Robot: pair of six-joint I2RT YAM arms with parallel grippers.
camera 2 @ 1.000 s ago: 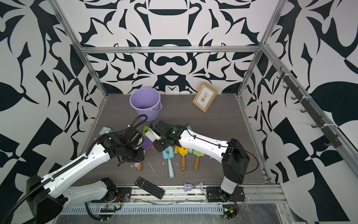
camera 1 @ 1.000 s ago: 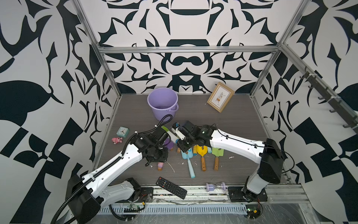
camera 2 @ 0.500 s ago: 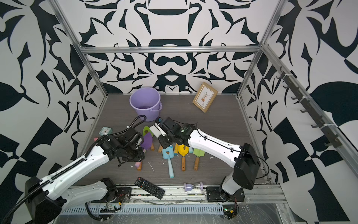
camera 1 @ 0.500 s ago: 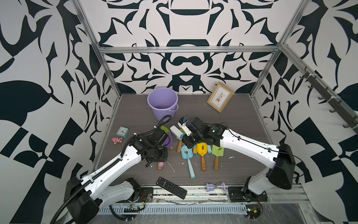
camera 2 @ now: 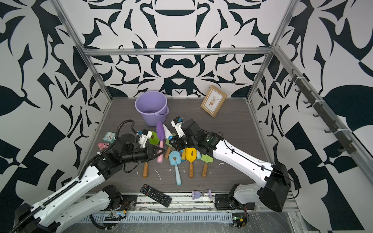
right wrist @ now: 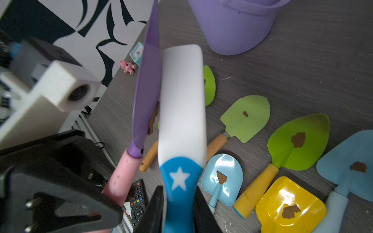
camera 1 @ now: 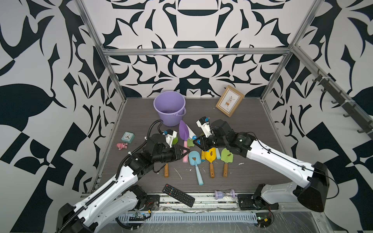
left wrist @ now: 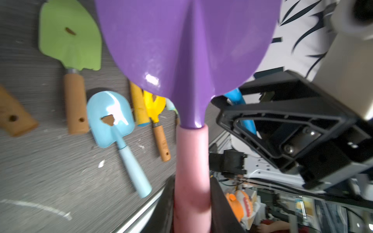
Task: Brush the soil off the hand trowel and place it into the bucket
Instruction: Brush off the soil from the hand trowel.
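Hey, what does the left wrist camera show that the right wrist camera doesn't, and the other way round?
Only the left wrist view: the purple trowel's broad glossy back, looking clean. Only the right wrist view: a brown soil clump on that blade, seen edge-on, beside the white brush, plus the lilac bucket. Both: the trowel's pink handle, and a glossy light blue trowel lying with soil on it.

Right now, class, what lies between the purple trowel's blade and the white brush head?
A dark-brown soil clump sits on the purple trowel's blade, against the white brush head's edge. The right wrist view shows it.
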